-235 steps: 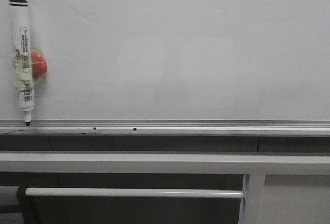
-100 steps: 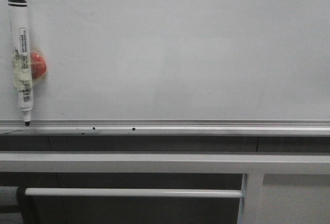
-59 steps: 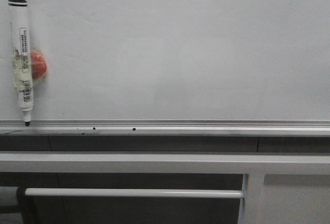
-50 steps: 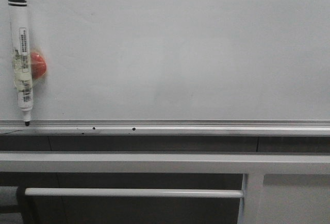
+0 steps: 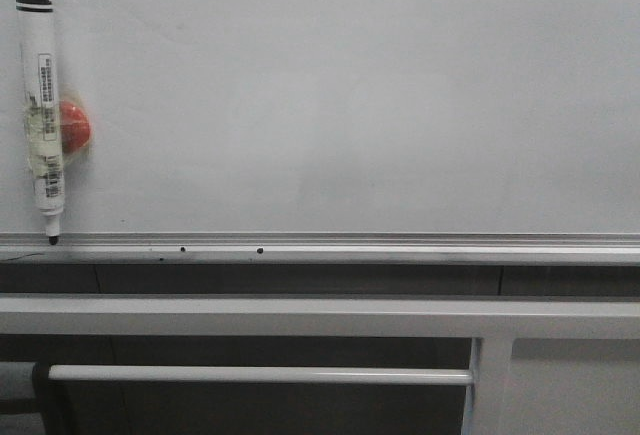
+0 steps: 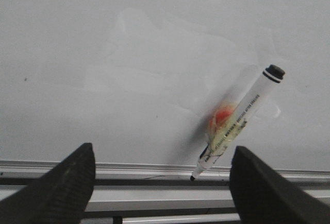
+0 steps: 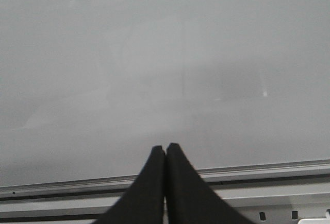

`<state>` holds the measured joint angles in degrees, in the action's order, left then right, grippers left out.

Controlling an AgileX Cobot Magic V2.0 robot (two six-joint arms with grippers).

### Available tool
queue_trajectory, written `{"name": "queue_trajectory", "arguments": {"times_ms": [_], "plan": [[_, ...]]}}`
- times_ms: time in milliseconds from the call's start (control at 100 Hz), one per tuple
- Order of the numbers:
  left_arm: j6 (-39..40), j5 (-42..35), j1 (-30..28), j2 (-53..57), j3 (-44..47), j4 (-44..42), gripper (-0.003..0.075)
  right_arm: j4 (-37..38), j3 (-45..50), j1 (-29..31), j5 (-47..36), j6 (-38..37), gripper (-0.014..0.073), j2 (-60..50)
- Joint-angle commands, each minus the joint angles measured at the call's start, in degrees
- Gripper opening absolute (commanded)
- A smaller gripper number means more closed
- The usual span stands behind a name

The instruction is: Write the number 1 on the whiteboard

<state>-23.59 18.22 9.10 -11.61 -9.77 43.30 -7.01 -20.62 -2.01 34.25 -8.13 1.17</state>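
Observation:
The whiteboard (image 5: 350, 95) fills the front view, plain white with a silver rail (image 5: 400, 247) along its bottom. No number 1 shows on it. A white marker (image 5: 42, 115) with a black cap end hangs at the board's far left, tip down on the rail, stuck to a red magnet (image 5: 74, 126). In the left wrist view the marker (image 6: 237, 121) and the magnet (image 6: 223, 118) lie ahead of my left gripper (image 6: 162, 157), which is open and empty. My right gripper (image 7: 165, 148) is shut and empty, facing the bare whiteboard (image 7: 165, 54).
Two small black dots (image 5: 260, 250) sit on the rail. Below the rail run grey horizontal bars (image 5: 300, 315) and a thin rod (image 5: 260, 375) with a grey upright (image 5: 490, 385) at the right. Neither arm shows in the front view.

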Motion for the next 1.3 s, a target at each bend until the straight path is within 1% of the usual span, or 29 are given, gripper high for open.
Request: {"name": "queue_trajectory", "arguments": {"times_ms": [0, 190, 250, 330, 380, 900, 1070, 1180, 1220, 1250, 1280, 1290], "plan": [[-7.6, -2.3, 0.4, -0.9, -1.0, 8.9, 0.0492, -1.2, -1.7, -0.1, -3.1, -0.1, -0.005, 1.2], [-25.0, -2.4, 0.4, -0.9, 2.1, 24.6, 0.0492, -1.5, -1.7, -0.1, -2.0, -0.1, -0.005, 1.2], [-29.3, -2.3, 0.4, -0.9, 3.1, 30.0, 0.0492, -1.5, -1.7, -0.1, -2.0, -0.1, -0.005, 1.2], [-35.7, -2.0, 0.4, -0.9, 3.7, 33.5, 0.0492, -1.5, -1.7, -0.1, -2.0, -0.1, -0.005, 1.2], [-37.9, -2.0, 0.4, -0.9, 3.8, 34.4, 0.0492, -1.5, -1.7, -0.1, -1.8, -0.1, -0.005, 1.2], [-38.3, -1.9, 0.4, -0.9, 3.8, 35.5, 0.0492, -1.5, -1.7, -0.1, -1.8, -0.1, -0.005, 1.2], [-38.3, 1.9, 0.4, -0.9, 2.4, 36.0, 0.0492, -1.5, -1.7, -0.1, -1.8, -0.1, -0.005, 1.2], [-39.7, 2.2, 0.4, -0.9, 1.1, 37.5, 0.0492, -1.5, -1.7, -0.1, -1.8, -0.1, -0.005, 1.2], [-39.9, 2.1, 0.4, -0.9, 0.7, 36.3, 0.0492, -1.5, -1.7, -0.1, -1.8, -0.1, -0.005, 1.2], [-39.6, 2.1, 0.4, -0.9, 0.4, 33.7, 0.0492, -1.5, -1.7, -0.1, -1.8, -0.1, -0.005, 1.2], [-38.1, 2.4, 0.4, -0.9, -0.1, 28.4, 0.0492, -1.5, -1.7, -0.1, -1.8, -0.1, -0.005, 1.2], [-36.4, 2.4, 0.4, -0.9, -0.3, 27.2, 0.0492, -1.5, -1.7, -0.1, -1.8, -0.1, -0.005, 1.2]]}}
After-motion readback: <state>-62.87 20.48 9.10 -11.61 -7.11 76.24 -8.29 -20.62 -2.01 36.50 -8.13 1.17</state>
